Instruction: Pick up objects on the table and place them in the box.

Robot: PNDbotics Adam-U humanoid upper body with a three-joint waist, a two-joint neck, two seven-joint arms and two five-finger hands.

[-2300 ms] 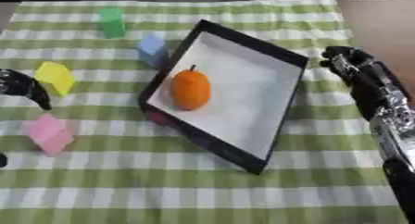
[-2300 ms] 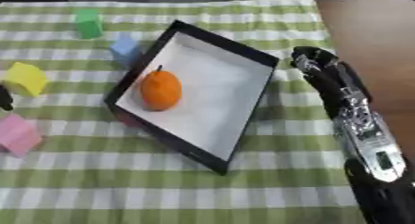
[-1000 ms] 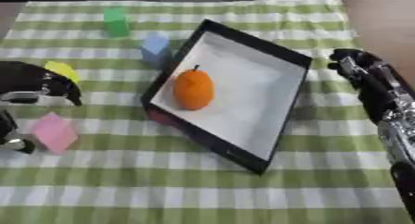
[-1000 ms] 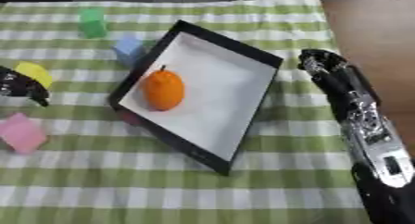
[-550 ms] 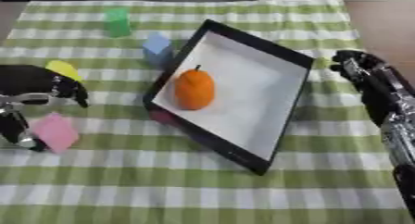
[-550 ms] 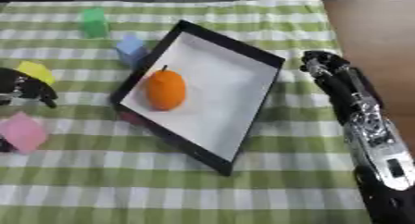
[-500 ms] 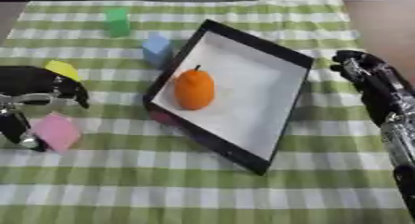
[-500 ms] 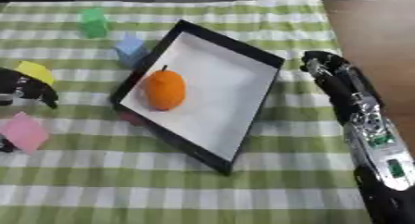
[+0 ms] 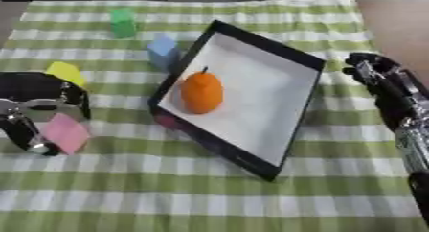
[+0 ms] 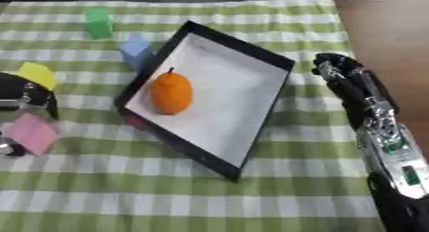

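The box (image 9: 289, 116), a shallow black-rimmed tray with a white floor, lies askew on the green checked cloth (image 9: 251, 202), its long axis running from the far left corner toward the near right one. An orange fruit (image 9: 202, 92) rests in its left half, roughly round, with its dark stem pointing to the far edge. A blue block (image 9: 163, 52) stands just beside the box's far left rim, a green block (image 9: 122, 22) lies farther back, and something reddish shows under the box's left rim, too hidden to name. At the left the left hand (image 9: 38, 89) sits over the cloth between a yellow block (image 9: 65, 72) and a pink block (image 9: 65, 133); its dark fingers curl downward and its thumb reaches down beside the pink block, but whether it actually holds either block cannot be told, since the hand covers part of the yellow one and is blurred. The right hand (image 10: 352, 85) hangs just off the box's right rim, fingers loosely bent and holding nothing, its forearm cut off at the lower right. Compared with a couple of seconds ago, the left hand has come in from the left edge and now lies over the space between the yellow and pink blocks, while the right hand and the fruit have kept their places.
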